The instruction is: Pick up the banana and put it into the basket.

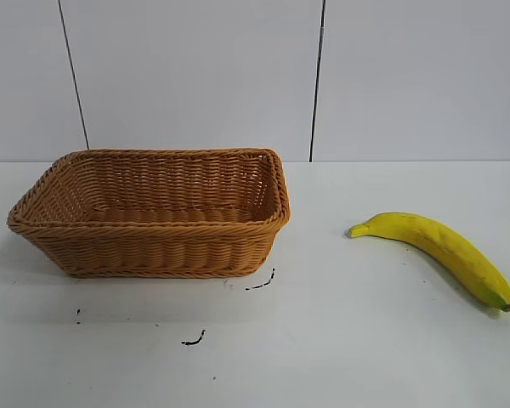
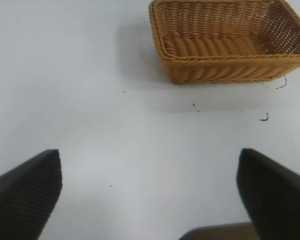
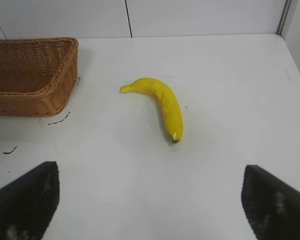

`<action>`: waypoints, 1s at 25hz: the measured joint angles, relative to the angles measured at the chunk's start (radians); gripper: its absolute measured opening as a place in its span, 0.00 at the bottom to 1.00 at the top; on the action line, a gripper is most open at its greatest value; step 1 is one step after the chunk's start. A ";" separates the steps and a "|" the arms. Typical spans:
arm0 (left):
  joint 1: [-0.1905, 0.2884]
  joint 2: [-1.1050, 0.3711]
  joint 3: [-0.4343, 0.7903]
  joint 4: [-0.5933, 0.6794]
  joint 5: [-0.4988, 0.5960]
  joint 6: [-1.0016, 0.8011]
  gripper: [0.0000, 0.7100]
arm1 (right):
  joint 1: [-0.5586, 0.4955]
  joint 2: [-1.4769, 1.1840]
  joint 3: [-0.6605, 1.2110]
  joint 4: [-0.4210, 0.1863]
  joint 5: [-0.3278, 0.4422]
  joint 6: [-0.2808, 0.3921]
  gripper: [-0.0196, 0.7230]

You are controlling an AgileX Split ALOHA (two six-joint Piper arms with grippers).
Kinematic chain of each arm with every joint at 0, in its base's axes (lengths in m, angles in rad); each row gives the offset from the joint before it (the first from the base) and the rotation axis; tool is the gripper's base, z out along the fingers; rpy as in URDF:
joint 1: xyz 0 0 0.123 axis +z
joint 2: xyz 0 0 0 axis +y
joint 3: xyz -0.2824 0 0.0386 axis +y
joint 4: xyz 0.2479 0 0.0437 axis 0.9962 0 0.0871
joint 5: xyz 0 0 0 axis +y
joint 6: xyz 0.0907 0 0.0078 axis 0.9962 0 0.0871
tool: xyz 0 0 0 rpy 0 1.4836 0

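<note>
The yellow banana (image 1: 439,251) lies flat on the white table at the right, its stem toward the basket; it also shows as the banana (image 3: 162,103) in the right wrist view. The tan wicker basket (image 1: 153,212) stands at the left with nothing in it, and the basket's rim (image 2: 225,61) shows in the left wrist view. My right gripper (image 3: 150,172) is open, well short of the banana, only bare table between its fingers. My left gripper (image 2: 150,162) is open too, over bare table away from the basket. Neither arm appears in the exterior view.
Small black marks (image 1: 262,283) dot the table in front of the basket. A white panelled wall (image 1: 323,76) rises behind the table. The table's far edge (image 3: 200,35) meets that wall past the banana.
</note>
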State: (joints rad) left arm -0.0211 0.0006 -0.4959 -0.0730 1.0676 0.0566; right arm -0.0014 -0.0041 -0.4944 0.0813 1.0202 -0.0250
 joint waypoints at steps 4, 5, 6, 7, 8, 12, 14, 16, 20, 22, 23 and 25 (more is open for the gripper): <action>0.000 0.000 0.000 0.000 0.000 0.000 0.97 | 0.000 0.000 0.000 0.001 0.000 0.000 0.96; 0.000 0.000 0.000 0.000 0.000 0.000 0.97 | 0.000 0.000 0.000 0.001 0.000 0.000 0.96; 0.000 0.000 0.000 0.000 0.000 0.000 0.97 | 0.000 0.000 0.000 0.001 0.000 0.000 0.96; 0.000 0.000 0.000 0.000 0.000 0.000 0.97 | 0.000 0.000 0.000 0.001 0.000 0.000 0.96; 0.000 0.000 0.000 0.000 0.000 0.000 0.97 | 0.000 0.000 0.000 0.001 0.000 0.000 0.96; 0.000 0.000 0.000 0.001 0.000 0.000 0.97 | 0.000 0.000 0.000 0.001 0.000 0.000 0.96; 0.000 0.000 0.000 0.001 0.000 0.000 0.97 | 0.000 0.021 -0.008 0.001 0.008 0.000 0.96; 0.000 0.000 0.000 0.001 0.000 0.000 0.97 | 0.000 0.081 -0.037 0.001 0.015 0.000 0.96; 0.000 0.000 0.000 0.001 0.000 0.000 0.97 | 0.000 0.275 -0.141 -0.006 0.016 0.000 0.96; 0.000 0.000 0.000 0.001 0.000 0.000 0.97 | 0.000 0.395 -0.195 -0.007 0.016 -0.001 0.96; 0.000 0.000 0.000 0.001 0.000 0.000 0.97 | 0.000 0.455 -0.225 -0.008 0.019 -0.006 0.96; 0.000 0.000 0.000 0.001 0.000 0.000 0.97 | 0.000 0.566 -0.288 -0.008 0.036 -0.024 0.96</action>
State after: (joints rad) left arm -0.0211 0.0006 -0.4959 -0.0721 1.0676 0.0566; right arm -0.0014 0.5619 -0.7827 0.0735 1.0565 -0.0494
